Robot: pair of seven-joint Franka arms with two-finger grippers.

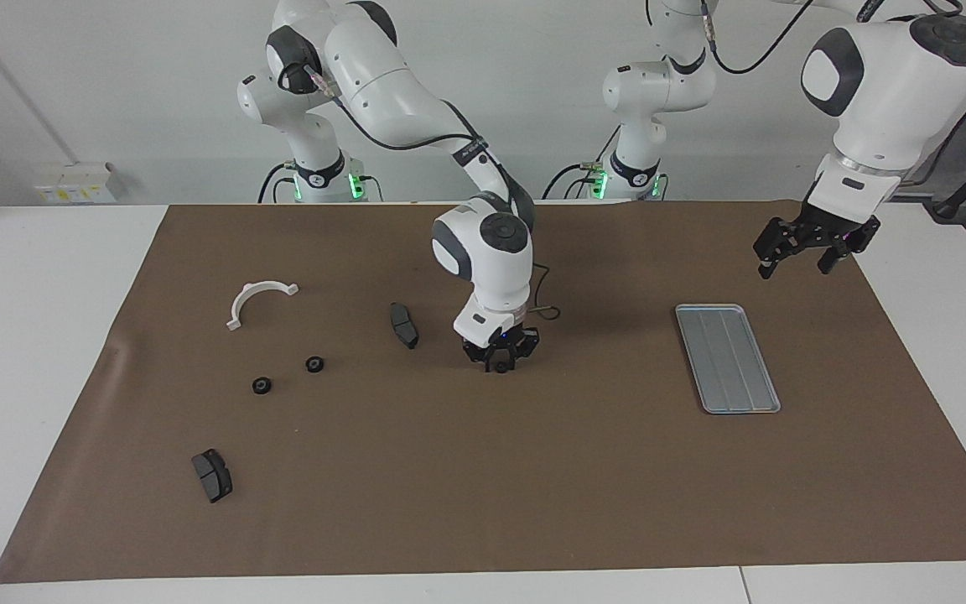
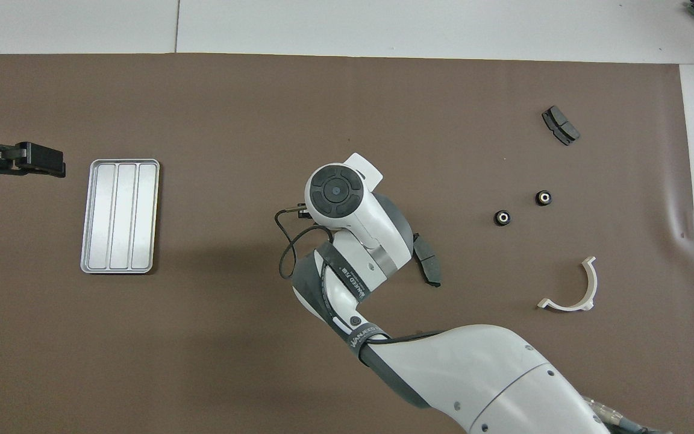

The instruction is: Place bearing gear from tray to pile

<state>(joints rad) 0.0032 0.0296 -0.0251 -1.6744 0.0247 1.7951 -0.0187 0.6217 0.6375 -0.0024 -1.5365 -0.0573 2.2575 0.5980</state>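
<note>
White lettering on the right arm's band [image 2: 354, 283] (unclear).

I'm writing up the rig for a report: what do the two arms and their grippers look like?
Both arms are glossy white with rounded shells and dark grey joint caps. Black cables run along them, and green lights glow at both bases. The right arm wears a black band with white lettering. The left gripper and right gripper are black.

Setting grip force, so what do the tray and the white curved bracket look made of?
The tray looks like metal, probably aluminium: silver-grey, dull sheen, pressed lengthwise ridges. The white bracket looks like plastic: matte, uniform white, possibly moulded or printed; the look alone cannot confirm it.
</note>
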